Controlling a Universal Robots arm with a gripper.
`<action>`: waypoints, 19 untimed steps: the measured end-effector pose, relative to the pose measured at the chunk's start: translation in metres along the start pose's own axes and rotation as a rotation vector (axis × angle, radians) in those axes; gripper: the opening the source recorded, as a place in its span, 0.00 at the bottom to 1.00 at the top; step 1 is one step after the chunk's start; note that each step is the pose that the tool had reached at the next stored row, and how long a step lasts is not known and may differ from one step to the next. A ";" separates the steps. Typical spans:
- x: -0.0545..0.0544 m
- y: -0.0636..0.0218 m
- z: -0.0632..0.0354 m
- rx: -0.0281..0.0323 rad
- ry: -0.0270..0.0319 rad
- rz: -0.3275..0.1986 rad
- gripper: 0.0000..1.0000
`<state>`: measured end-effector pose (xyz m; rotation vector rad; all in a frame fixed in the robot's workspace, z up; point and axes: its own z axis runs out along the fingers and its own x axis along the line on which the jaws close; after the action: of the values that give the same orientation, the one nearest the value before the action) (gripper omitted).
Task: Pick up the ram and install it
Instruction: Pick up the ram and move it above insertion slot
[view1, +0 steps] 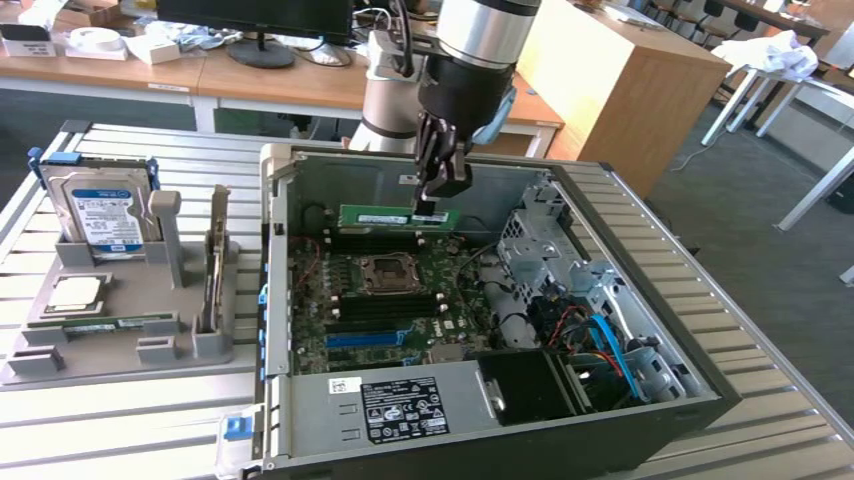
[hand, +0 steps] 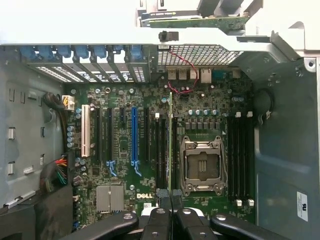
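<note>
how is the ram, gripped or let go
Gripped: the fingers are shut on the ram, holding it on edge above the motherboard in the open case. Whether it is seated, cannot tell.

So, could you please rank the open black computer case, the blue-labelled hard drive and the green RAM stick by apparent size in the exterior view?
1. open black computer case
2. blue-labelled hard drive
3. green RAM stick
</note>
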<state>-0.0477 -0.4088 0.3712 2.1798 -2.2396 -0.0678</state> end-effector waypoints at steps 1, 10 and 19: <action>0.000 -0.0009 0.0000 0.0000 -0.0001 0.000 0.11; 0.000 -0.0127 0.0000 0.0000 0.0000 0.000 0.11; 0.000 -0.0149 0.0008 -0.0001 -0.0002 0.000 0.11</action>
<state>-0.0329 -0.4094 0.3698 2.1795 -2.2399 -0.0680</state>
